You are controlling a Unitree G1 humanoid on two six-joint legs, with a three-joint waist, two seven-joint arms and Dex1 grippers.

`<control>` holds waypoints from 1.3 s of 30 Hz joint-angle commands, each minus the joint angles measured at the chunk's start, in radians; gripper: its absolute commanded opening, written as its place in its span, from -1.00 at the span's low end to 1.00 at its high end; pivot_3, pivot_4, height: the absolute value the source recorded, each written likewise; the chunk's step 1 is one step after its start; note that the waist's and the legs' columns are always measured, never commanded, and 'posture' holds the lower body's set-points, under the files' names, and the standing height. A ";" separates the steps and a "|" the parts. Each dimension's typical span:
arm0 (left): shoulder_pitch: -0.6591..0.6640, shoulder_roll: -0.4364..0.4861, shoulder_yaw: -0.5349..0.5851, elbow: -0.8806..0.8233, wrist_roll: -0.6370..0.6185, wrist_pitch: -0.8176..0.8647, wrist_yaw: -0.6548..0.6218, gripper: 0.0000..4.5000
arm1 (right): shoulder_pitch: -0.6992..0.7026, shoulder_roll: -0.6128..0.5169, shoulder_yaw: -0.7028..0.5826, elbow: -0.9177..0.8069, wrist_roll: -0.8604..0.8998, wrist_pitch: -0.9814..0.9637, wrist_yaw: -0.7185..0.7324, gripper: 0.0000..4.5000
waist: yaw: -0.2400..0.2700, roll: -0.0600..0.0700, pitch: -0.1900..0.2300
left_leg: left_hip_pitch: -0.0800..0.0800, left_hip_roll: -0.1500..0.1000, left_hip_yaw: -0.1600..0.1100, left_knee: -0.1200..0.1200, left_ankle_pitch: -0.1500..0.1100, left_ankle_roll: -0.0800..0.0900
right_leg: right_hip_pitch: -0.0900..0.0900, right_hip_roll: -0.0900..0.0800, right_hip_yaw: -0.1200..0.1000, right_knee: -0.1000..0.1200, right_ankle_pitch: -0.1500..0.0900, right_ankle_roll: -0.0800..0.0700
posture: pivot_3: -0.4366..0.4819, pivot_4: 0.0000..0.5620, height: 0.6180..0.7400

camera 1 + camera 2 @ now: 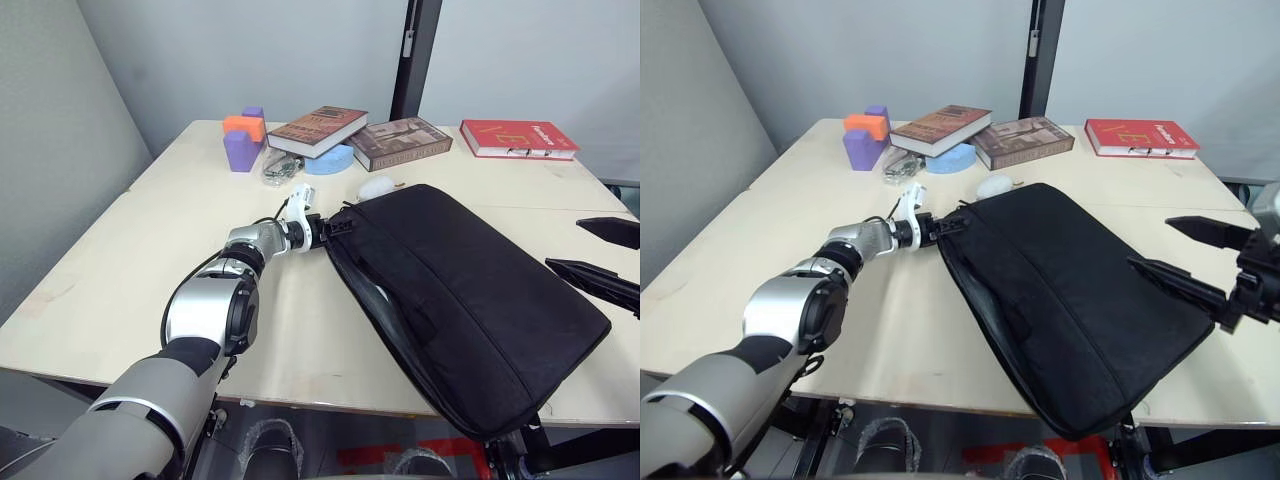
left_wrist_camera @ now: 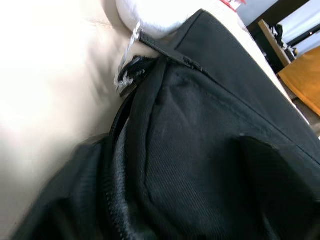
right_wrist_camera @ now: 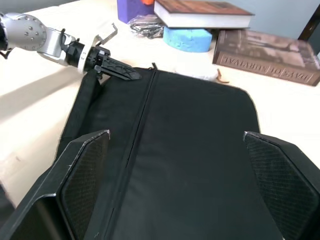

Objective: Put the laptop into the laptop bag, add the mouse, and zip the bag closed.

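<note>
Left eye view: a pale, smooth wooden worktop [image 1: 120, 290] carries everything. At its far left stand purple and orange blocks [image 1: 243, 138], then a crumpled clear wrapper [image 1: 277, 168], a light blue rounded block [image 1: 330, 160], and a thick book [image 1: 317, 129] resting partly on that blue block. Right of these lies a brown hardback [image 1: 398, 142], and at the far right a red book [image 1: 517, 139].

The left gripper [image 1: 335, 228] reaches across the worktop to the far left corner of the bag [image 1: 470, 300]; its black fingers [image 3: 117, 71] are wide apart at the zip end there, not pinching the metal pull [image 2: 127, 75]. The bag is black woven fabric, rectangular with rounded corners, lying flat and slantwise from the worktop's middle to its near right edge. Its zip along the left side gapes open, showing a dark lining.

Just beyond the bag's far corner, touching it, sits a white rounded lump [image 1: 377, 187] with an orange bit.

The right gripper [image 1: 1185, 255] hovers above the bag's right end, its textured black fingers [image 3: 82, 175] wide apart.
</note>
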 commanded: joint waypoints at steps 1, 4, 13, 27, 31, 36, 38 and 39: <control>-0.001 0.010 -0.001 -0.008 0.022 0.016 -0.047 0.13 | 0.046 0.027 -0.053 0.009 0.014 -0.007 -0.001 1.00 | 0.001 0.000 0.000 | 0.000 0.000 0.000 0.000 0.000 0.000 | 0.000 0.000 0.000 0.000 0.000 0.000 | -0.05 -0.47 0.45; -0.003 0.022 0.001 -0.012 0.034 0.025 -0.066 -0.34 | 0.092 0.049 -0.056 0.033 0.015 -0.016 0.007 1.00 | 0.003 0.000 0.000 | -0.001 -0.001 0.000 0.000 0.000 0.000 | 0.000 -0.001 -0.001 -0.001 0.000 0.000 | -0.05 -0.47 0.45; -0.028 0.064 0.025 -0.074 -0.014 0.132 -0.182 -0.98 | 0.355 0.158 -0.026 0.208 0.034 0.030 0.115 1.00 | 0.001 0.000 0.000 | -0.003 -0.001 -0.002 -0.003 -0.001 0.001 | 0.000 -0.001 -0.003 -0.006 0.000 0.000 | -0.05 -0.47 0.45; 0.086 0.100 0.043 -0.374 -0.119 0.337 -0.182 -0.98 | 0.396 0.288 0.240 0.386 -0.029 -0.012 0.088 1.00 | -0.013 0.001 0.001 | -0.003 -0.001 -0.003 -0.005 -0.001 0.000 | 0.000 -0.001 -0.004 -0.006 0.000 0.000 | -0.05 -0.47 0.45; 0.132 0.096 0.044 -0.473 -0.149 0.395 -0.151 -0.98 | 0.321 0.313 0.316 0.415 -0.028 -0.013 0.037 1.00 | -0.009 0.001 0.001 | -0.003 -0.001 -0.003 -0.005 -0.001 0.000 | 0.000 -0.001 -0.005 -0.006 0.000 0.000 | -0.05 -0.47 0.45; 0.177 0.096 0.042 -0.548 -0.162 0.415 -0.117 -0.99 | 0.254 0.316 0.439 0.413 -0.056 -0.031 0.018 0.89 | -0.010 0.001 0.001 | -0.004 -0.001 -0.003 -0.004 -0.001 0.000 | 0.000 -0.001 -0.005 -0.006 0.000 0.000 | -0.05 -0.47 0.45; 0.190 0.100 0.045 -0.563 -0.170 0.416 -0.100 -1.00 | 0.220 0.313 0.459 0.441 -0.065 -0.045 0.013 0.62 | -0.012 0.001 0.001 | -0.003 -0.001 -0.003 -0.004 -0.001 0.000 | 0.001 -0.001 -0.005 -0.006 0.000 0.000 | -0.05 -0.47 0.45; 0.194 0.101 0.045 -0.568 -0.175 0.418 -0.095 -1.00 | 0.210 0.312 0.463 0.450 -0.068 -0.049 0.013 0.46 | -0.015 0.001 0.001 | -0.003 -0.001 -0.003 -0.004 -0.001 0.000 | 0.001 -0.001 -0.005 -0.006 0.000 0.000 | -0.05 -0.47 0.45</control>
